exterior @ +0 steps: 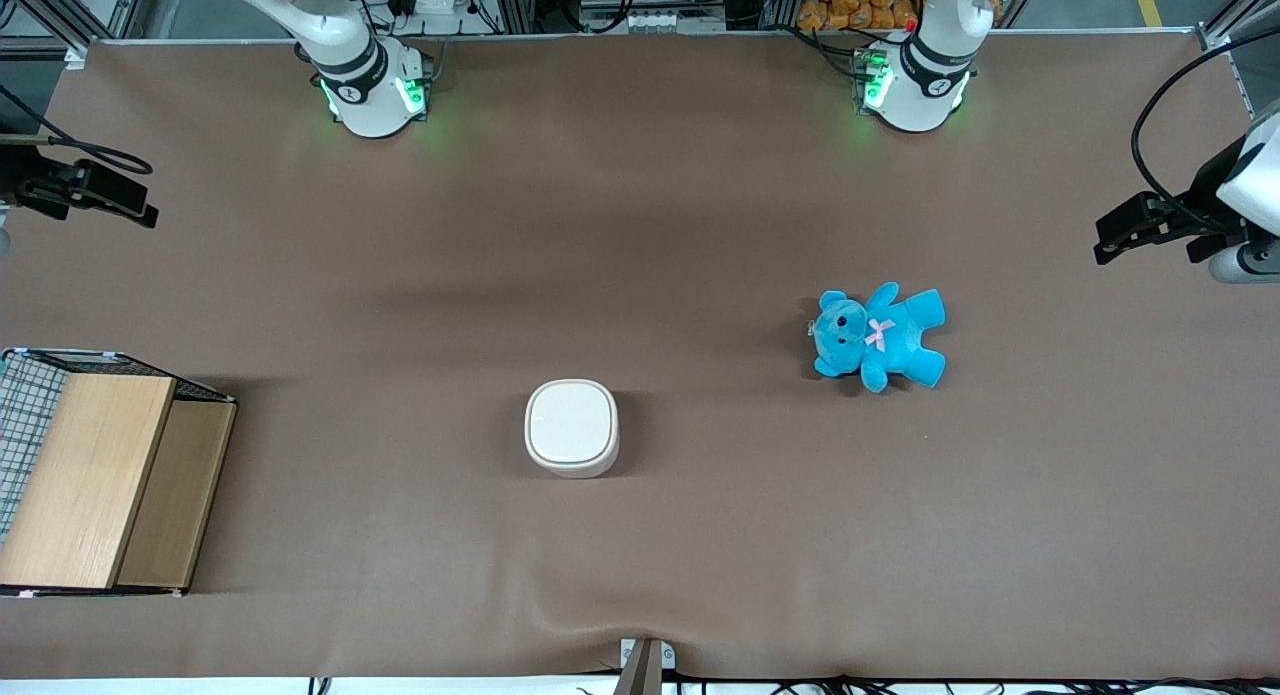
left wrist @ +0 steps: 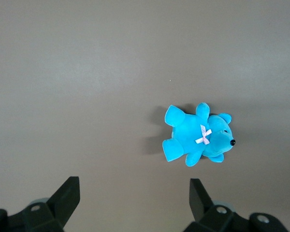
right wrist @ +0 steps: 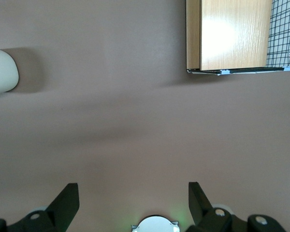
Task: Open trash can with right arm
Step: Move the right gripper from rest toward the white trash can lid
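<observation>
The trash can (exterior: 571, 427) is a small cream-white rounded-square bin standing on the brown table with its flat lid shut. Only one edge of it shows in the right wrist view (right wrist: 1, 70). My right arm's base (exterior: 370, 85) stands at the back of the table. My gripper (exterior: 95, 190) hangs high over the working arm's end of the table, well away from the trash can and farther from the front camera than it. In the right wrist view the gripper (right wrist: 133, 188) is open and holds nothing, with bare table under it.
A wooden box with wire mesh (exterior: 90, 475) (right wrist: 232, 34) sits at the working arm's end, nearer the front camera than the gripper. A blue teddy bear (exterior: 878, 337) (left wrist: 198, 135) lies toward the parked arm's end.
</observation>
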Tool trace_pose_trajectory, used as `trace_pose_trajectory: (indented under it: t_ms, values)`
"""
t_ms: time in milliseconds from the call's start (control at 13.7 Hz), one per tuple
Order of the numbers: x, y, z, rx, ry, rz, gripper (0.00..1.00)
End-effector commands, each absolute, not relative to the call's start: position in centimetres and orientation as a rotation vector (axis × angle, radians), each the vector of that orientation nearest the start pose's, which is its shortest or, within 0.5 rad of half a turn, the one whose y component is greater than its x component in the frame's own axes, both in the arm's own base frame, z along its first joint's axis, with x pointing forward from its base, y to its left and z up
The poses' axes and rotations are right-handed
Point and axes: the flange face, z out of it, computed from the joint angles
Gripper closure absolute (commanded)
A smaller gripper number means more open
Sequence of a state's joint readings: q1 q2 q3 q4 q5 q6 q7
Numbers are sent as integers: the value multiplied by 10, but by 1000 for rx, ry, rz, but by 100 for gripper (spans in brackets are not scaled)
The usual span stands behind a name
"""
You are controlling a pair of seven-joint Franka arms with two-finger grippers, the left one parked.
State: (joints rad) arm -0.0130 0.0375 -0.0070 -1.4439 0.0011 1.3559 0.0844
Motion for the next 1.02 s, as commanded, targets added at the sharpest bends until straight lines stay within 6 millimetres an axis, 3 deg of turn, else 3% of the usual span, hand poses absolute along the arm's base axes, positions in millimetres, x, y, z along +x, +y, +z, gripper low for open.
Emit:
trace_pose_trajectory:
  t_ms: [0,146,365,656,802,948]
  values:
    - [538,-16,649,-3155,157,181,0]
    - [542,-9,654,-3152,139,162,0]
    - [562,2,636,-3138,109,202,0]
    - [591,73,602,-3110,-58,248,0]
    - [602,131,580,-3118,-153,231,0]
    - [610,177,557,-3125,-103,197,0]
